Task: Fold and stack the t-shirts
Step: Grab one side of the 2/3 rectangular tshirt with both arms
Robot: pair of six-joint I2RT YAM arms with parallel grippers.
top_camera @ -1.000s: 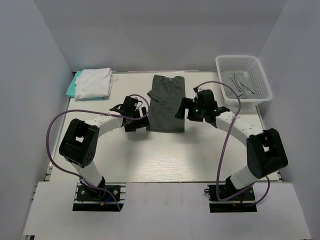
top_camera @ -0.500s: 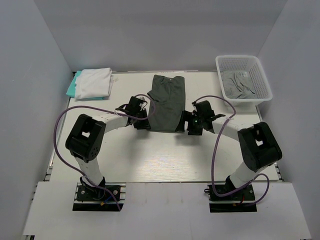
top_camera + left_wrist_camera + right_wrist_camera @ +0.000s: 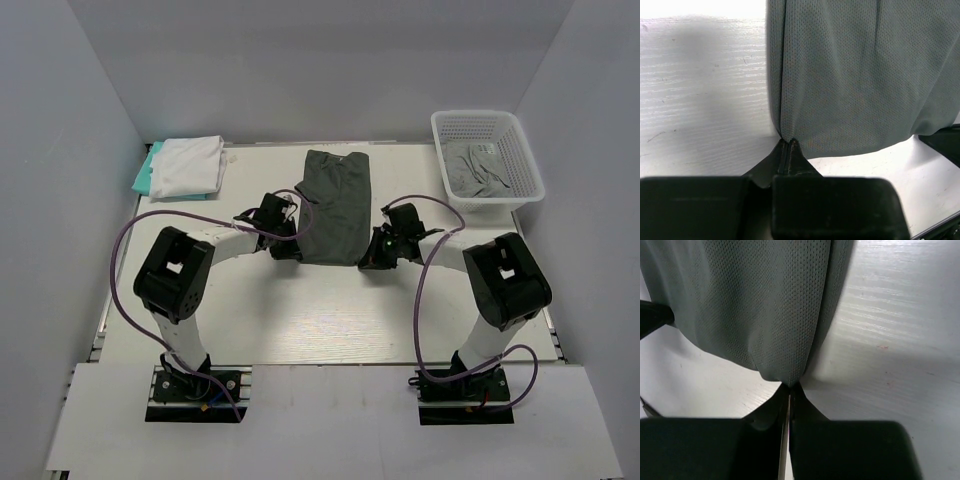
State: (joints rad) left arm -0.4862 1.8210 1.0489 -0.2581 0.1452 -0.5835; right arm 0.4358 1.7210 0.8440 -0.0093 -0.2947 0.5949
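A dark charcoal-grey t-shirt [image 3: 335,205] lies folded lengthwise in the middle of the table, collar at the far end. My left gripper [image 3: 294,250] is shut on its near left corner [image 3: 790,135]. At the near right corner [image 3: 785,377] my right gripper [image 3: 364,258] is shut on the hem. In both wrist views the jaws meet, pinching a tip of the cloth. A folded white t-shirt [image 3: 188,165] rests on a teal t-shirt [image 3: 145,172] at the far left. A lighter grey t-shirt [image 3: 480,170] lies crumpled in the basket.
The white lattice basket [image 3: 488,126] stands at the far right corner. Purple cables [image 3: 130,232] loop from both arms over the table. Bare white table [image 3: 330,310] stretches between the shirt and the arm bases.
Both grippers came down and inward onto the charcoal shirt's near corners and went from open to shut on the hem. The shirt's near edge looks slightly gathered.
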